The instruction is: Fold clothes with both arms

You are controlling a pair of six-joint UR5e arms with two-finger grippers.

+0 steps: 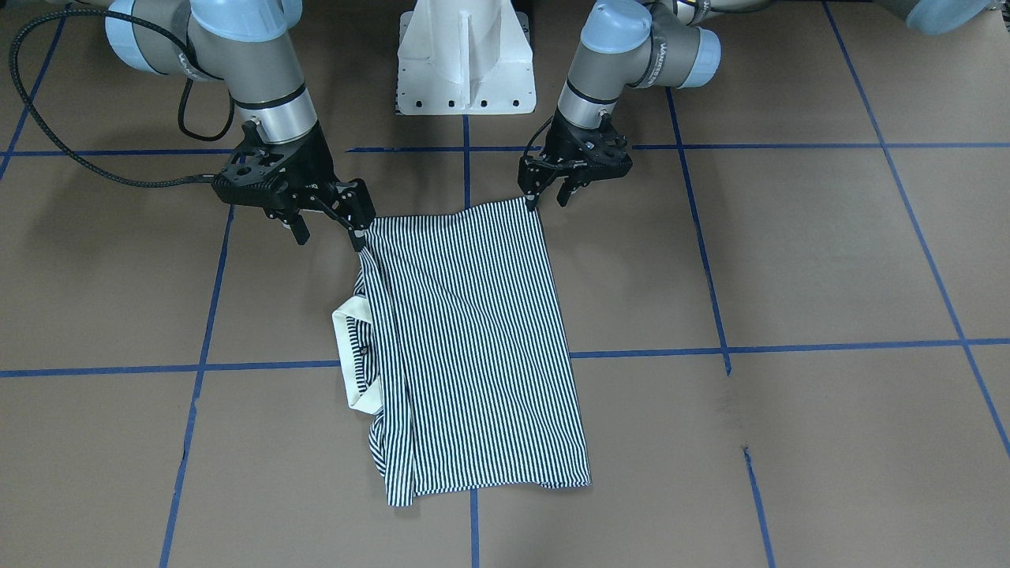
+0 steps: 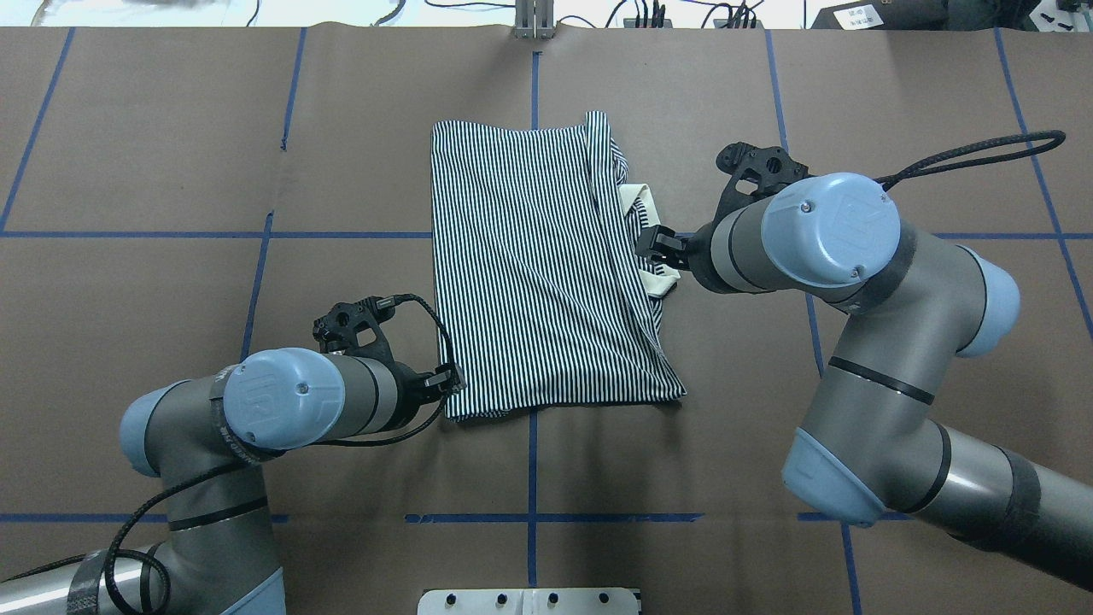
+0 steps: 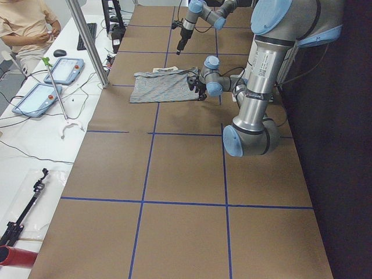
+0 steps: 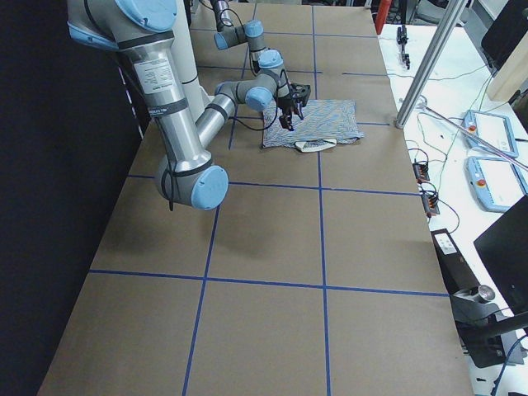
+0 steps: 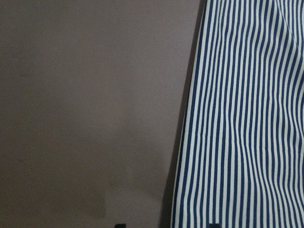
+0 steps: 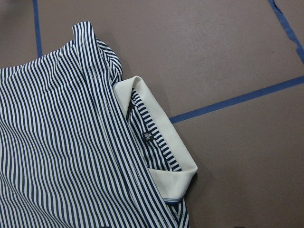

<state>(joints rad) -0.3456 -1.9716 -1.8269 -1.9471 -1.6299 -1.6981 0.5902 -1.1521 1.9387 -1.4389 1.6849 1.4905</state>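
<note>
We see the black two-finger left tool (image 1: 546, 203) and right tool (image 1: 331, 235) both spread, empty. Folded navy-and-white striped polo shirt (image 1: 473, 347) lies on the brown counter (image 1: 789, 276) between them, long axis running away from the robot. Left tool's nearer, straddling its corner edge.

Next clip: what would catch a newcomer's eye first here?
A striped shirt lies folded into a rectangle in the middle of the brown table. Its white collar sticks out on the robot's right side. The left gripper sits open at the shirt's near corner, while the right gripper hangs open above the collar side.
</note>
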